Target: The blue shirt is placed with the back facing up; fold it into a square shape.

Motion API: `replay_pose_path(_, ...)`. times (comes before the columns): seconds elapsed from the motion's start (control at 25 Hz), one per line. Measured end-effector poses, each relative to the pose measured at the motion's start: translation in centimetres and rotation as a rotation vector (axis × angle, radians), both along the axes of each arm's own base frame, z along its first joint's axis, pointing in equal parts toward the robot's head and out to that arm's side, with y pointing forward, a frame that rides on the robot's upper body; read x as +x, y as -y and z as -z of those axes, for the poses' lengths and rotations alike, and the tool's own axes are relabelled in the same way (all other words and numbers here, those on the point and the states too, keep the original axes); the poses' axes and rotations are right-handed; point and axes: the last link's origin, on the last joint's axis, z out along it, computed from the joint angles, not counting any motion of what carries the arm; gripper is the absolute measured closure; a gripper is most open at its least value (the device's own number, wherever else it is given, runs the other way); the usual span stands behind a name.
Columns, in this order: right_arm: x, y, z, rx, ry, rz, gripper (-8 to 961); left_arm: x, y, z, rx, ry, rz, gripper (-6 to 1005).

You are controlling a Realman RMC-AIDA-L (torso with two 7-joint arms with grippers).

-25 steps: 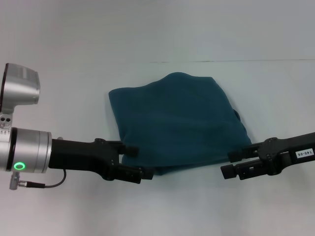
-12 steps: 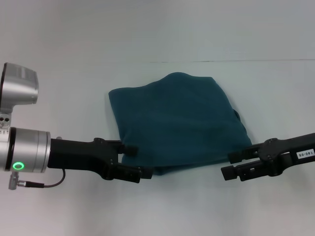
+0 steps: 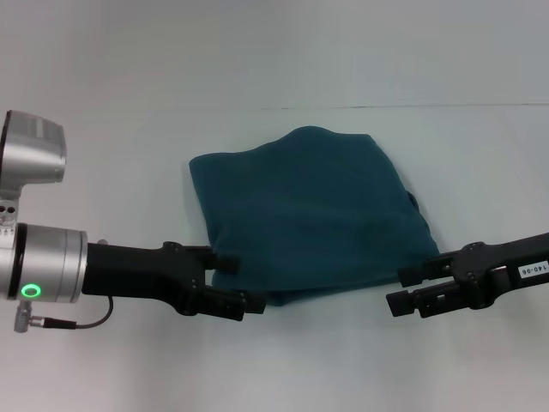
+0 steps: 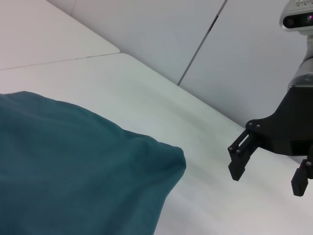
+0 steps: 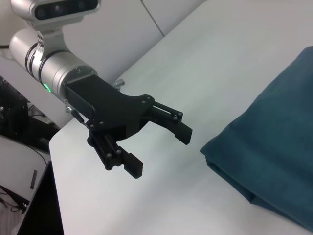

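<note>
Blue shirt (image 3: 309, 215) folded; left gripper (image 3: 243, 283), right gripper (image 3: 403, 288) flank near edge, jaws apart.

You're looking at a plain dark teal-blue shirt (image 3: 313, 215), no print, on a pale white counter (image 3: 343, 369). Both grippers, left (image 3: 241, 281) and right (image 3: 401, 288), are matte black. Your left arm's silver wrist (image 3: 47, 264) shows a green ring light; the right arm carries a small white label.
</note>
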Motion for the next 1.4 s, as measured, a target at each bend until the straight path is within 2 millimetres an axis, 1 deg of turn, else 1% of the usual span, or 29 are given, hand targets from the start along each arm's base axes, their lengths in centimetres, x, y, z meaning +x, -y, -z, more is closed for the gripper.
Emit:
replay_pose_path(0.32,0.0,-0.1,-0.1,0.009,-0.004,0.003,144,0.0,-0.1,0.0,0.009,0.003,-0.003,65)
replay_pose_path(0.48,0.1,-0.7,-0.2,0.052,-0.007,0.031,144,0.0,-0.5,0.0,0.026,0.000,-0.014,65)
replay_pose_path(0.68,-0.3,-1.2,0.4,0.076,-0.013,0.032,144,-0.1,-0.9,0.1,0.053,-0.012,-0.029,64)
replay_pose_path(1.0,-0.8,-1.3,0.7,0.065,-0.017,0.016,144,0.0,-1.3,0.2,0.065,-0.015,-0.032,64)
replay_pose_path(1.4,-0.5,-0.9,0.9,0.055,-0.023,0.031,144,-0.1,-1.3,0.1,0.070,-0.018,-0.034,64)
